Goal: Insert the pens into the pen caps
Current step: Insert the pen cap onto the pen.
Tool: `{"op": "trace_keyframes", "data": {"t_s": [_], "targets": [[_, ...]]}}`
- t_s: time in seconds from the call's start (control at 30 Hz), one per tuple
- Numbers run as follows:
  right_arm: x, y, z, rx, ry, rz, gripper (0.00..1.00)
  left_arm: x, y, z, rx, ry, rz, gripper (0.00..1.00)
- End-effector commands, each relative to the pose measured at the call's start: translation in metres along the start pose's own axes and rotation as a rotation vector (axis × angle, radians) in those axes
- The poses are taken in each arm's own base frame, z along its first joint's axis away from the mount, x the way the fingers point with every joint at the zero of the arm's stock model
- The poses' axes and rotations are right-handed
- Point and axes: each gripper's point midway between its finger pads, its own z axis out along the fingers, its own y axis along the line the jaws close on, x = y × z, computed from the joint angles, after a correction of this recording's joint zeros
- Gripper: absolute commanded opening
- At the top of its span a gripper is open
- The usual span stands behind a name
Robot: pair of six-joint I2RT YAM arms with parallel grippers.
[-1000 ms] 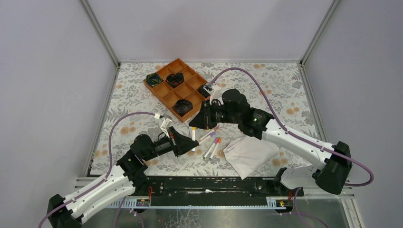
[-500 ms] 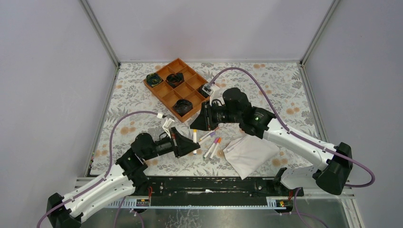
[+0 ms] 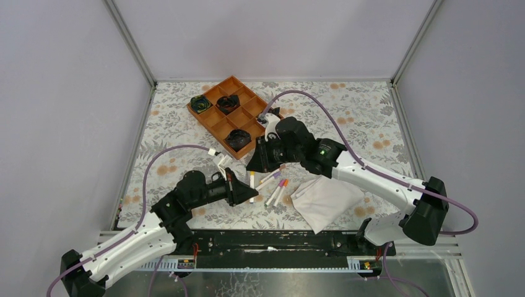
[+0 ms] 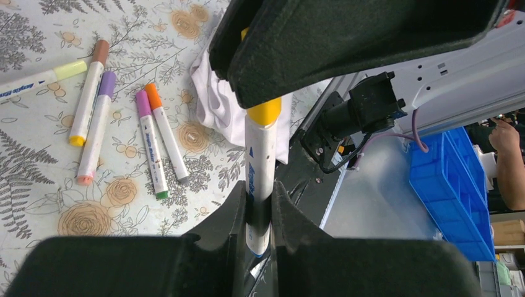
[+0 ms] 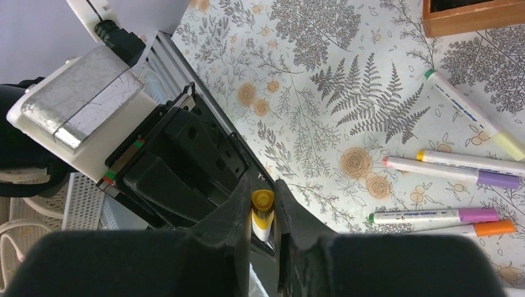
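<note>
While in left end effector (image 4: 259,205), pen (image 4: 260,148)

Floral-print table (image 3: 347,105) carries an orange compartment tray (image 3: 218,118) toward the far left, five capped pens (image 3: 276,192) lying loose near the middle, and a folded white cloth (image 3: 325,198) just beside them.

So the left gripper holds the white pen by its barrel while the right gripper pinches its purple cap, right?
Not quite. The cap pinched by the right gripper is yellow, not purple, as the right wrist view shows. The left gripper does hold the white pen by its barrel.
</note>
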Motion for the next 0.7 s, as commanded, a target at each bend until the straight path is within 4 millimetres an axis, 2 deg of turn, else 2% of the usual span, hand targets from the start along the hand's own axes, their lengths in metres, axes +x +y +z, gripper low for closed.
{"op": "trace_keyframes", "data": {"t_s": [0.0, 0.27, 0.43, 0.67], "targets": [[0.082, 0.021, -0.008, -0.034, 0.322, 0.079, 0.0, -0.083, -0.017, -0.006, -0.023, -0.302, 0.076, 0.0], [0.099, 0.032, -0.007, -0.098, 0.364, 0.085, 0.0, -0.092, -0.035, -0.012, 0.03, -0.31, 0.125, 0.0], [0.109, 0.042, -0.016, -0.174, 0.407, 0.074, 0.0, -0.095, -0.045, -0.013, 0.068, -0.296, 0.149, 0.0], [0.128, 0.045, -0.031, -0.238, 0.474, 0.053, 0.0, -0.1, -0.061, -0.016, 0.142, -0.298, 0.165, 0.0]]}}
